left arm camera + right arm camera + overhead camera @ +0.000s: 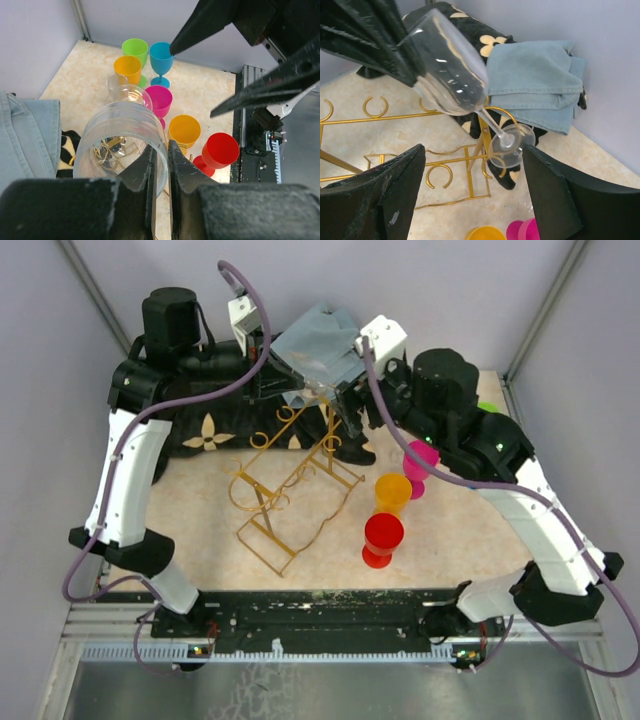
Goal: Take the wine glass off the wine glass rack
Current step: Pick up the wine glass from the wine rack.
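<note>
A clear wine glass (pixel 451 75) hangs tilted in the air, its rim up and its foot (pixel 511 145) pointing down. My left gripper (pixel 161 147) is shut on the rim of its bowl (pixel 117 132), one finger inside and one outside. The gold wire wine glass rack (pixel 290 490) stands on the table below it. The foot hangs close to one of its curled ends (pixel 506 111); I cannot tell if they touch. My right gripper (pixel 474 150) is open, its fingers to the right of the glass and about level with the bowl, touching nothing.
Red (pixel 383 537), orange (pixel 392 493) and pink (pixel 419 462) plastic goblets stand right of the rack. Green (pixel 135 50), blue (pixel 161 55) and more goblets stand farther right. A blue cloth (pixel 318 345) lies on a black flowered cloth (pixel 215 435) behind the rack.
</note>
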